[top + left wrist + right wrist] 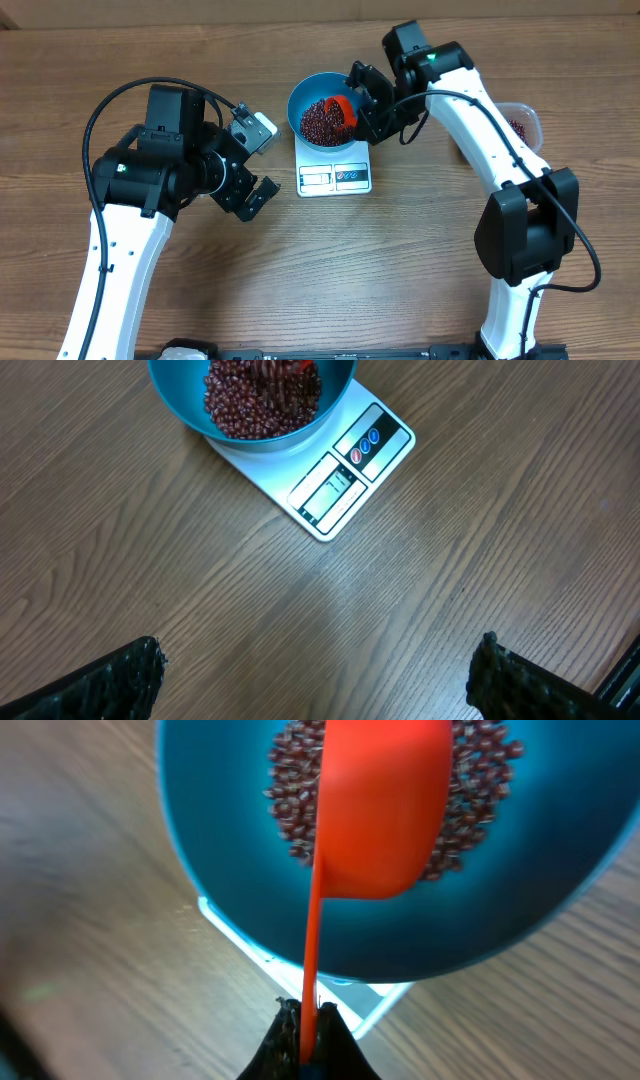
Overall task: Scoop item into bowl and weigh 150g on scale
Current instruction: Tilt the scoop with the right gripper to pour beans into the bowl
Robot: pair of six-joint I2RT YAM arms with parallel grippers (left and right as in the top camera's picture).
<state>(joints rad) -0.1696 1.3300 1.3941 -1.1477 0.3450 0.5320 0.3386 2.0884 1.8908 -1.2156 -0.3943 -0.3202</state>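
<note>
From overhead we see the round deep blue bowl [300,100] sitting on the small flat white rectangular scale [335,178] near the middle of the wooden tabletop [200,290]. A clear plastic tub [524,122] lies partly hidden by the right arm, and neither wrist view shows it. The many small dark red-brown beans [318,124] are heaped inside the bowl. The left wrist and overhead views show the scale's front edge clearly: a display panel beside small round red and blue buttons, with any writing too small for us to read. The right wrist view alone shows how the orange-red plastic scoop [385,810] hangs over the beans, its underside toward the camera. Its thin handle runs down into the right hand [308,1055], whose fingers are pressed together, pinching it. The left hand [320,690] is spread wide, holds nothing, and hovers above bare tabletop near the scale's front.
</note>
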